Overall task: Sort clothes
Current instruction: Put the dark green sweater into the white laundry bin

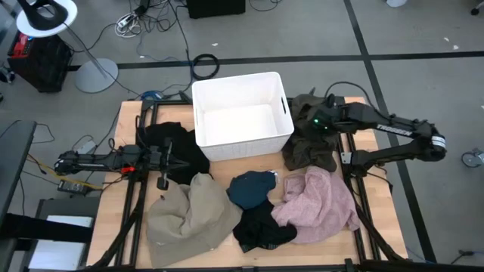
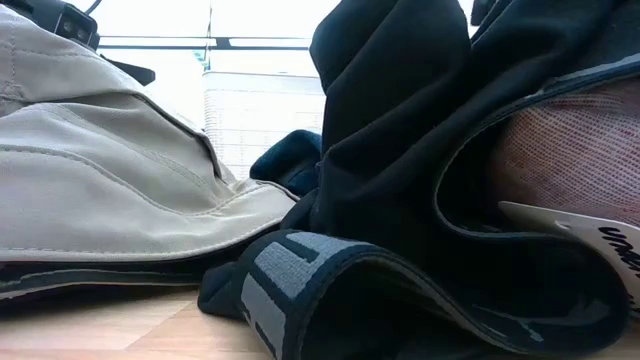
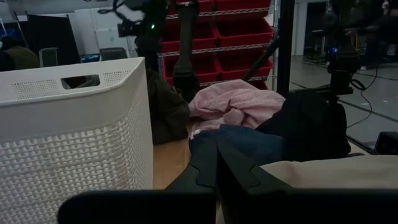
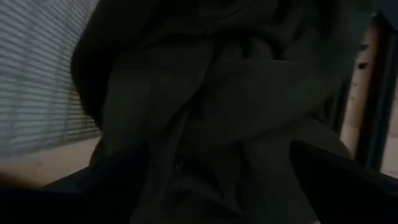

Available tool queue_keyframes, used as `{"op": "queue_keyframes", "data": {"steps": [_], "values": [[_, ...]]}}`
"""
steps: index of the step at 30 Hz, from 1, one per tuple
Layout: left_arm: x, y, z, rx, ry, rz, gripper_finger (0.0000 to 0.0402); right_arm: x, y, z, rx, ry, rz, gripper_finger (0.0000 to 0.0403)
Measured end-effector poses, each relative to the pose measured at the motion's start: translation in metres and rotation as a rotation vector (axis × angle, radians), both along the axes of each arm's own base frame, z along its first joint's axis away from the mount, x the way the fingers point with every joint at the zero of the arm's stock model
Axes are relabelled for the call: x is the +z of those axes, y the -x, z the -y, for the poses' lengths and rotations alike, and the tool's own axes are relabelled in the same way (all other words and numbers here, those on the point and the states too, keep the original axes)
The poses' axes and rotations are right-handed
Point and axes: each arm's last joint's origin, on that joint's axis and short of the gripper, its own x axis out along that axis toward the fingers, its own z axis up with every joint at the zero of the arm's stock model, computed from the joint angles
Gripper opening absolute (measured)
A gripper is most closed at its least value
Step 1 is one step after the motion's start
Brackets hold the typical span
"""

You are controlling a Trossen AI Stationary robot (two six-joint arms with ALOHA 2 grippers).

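From above, the right arm bears white lettering, unreadable; its right gripper (image 1: 308,121) sits on the crumpled olive-green garment (image 1: 310,147) right of the perforated white bin (image 1: 242,113), its grasp impossible to judge. The left gripper (image 1: 162,181), clenched, hovers over a black garment (image 1: 175,147). Low down, a grey-banded black garment (image 2: 400,200) shows a partly legible tag.

1. Right arm (image 1: 393,128): dark, near-black tube links w/ fat round joints; white lettering along the upper link, too small to read.
2. Green LED glowing at its wrist end, next to black cable loops.
3. Left arm (image 1: 113,160): same dark build, slimmer look, small red bits near the wrist.
4. Left gripper (image 3: 214,168): two matte black angular fingers, flat faces, no markings visible.
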Motion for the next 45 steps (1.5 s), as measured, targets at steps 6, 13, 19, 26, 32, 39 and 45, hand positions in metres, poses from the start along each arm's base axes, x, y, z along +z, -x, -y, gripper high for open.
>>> {"op": "queue_keyframes", "data": {"steps": [6,13,19,26,32,39,45], "values": [[0.0,0.0,0.0,0.0,0.0,0.0,0.0005,-0.039,-0.007,0.017,-0.038,-0.035,-0.093,0.0391],[0.0,0.0,0.0,0.0,0.0,0.0,0.0005,-0.1,-0.013,0.027,-0.037,-0.225,-0.057,0.039],[0.0,0.0,0.0,0.0,0.0,0.0,0.0005,-0.129,-0.015,0.028,-0.064,-0.227,-0.091,0.0381],[0.0,0.0,0.0,0.0,0.0,0.001,0.0005,-0.126,-0.01,0.027,-0.083,-0.167,-0.106,0.0204],[0.0,0.0,0.0,0.0,0.0,0.001,0.0005,-0.109,-0.002,0.022,-0.055,-0.119,-0.03,0.0047],[0.0,0.0,0.0,0.0,0.0,0.0,0.0005,-0.082,0.025,0.009,-0.143,-0.097,0.079,0.0047],[0.0,0.0,0.0,0.0,0.0,0.0,0.0005,-0.055,0.045,-0.007,-0.183,-0.025,0.23,0.0047]]}}
